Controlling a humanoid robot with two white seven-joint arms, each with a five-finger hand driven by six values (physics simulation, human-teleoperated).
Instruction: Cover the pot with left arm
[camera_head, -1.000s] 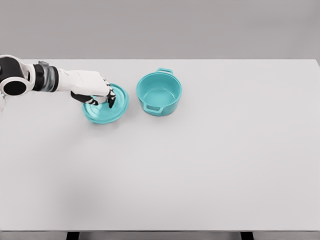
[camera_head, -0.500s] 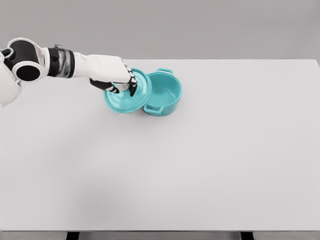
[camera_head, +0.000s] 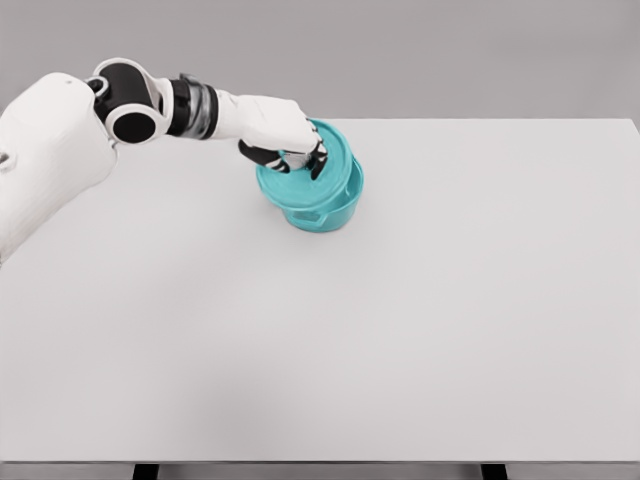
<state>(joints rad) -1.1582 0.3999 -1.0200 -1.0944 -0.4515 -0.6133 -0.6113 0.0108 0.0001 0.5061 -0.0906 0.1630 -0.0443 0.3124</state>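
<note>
Grey wall runs behind the white table (camera_head: 400, 330). From the left I see my left arm stretched out across it, the left hand (camera_head: 285, 140) curled around the teal lid (camera_head: 315, 175), which sits tilted over the teal pot (camera_head: 325, 212), not seated flat.

Single head view, high, angled down onto white table (camera_head: 420, 330); far edge and grey backdrop visible; moderately distant.

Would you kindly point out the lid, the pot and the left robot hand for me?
lid (camera_head: 328, 178), head view, on its teal top surface right of the fingers.
pot (camera_head: 335, 212), head view, on its outer wall below the lid.
left robot hand (camera_head: 278, 128), head view, on the white back of the hand.
</note>
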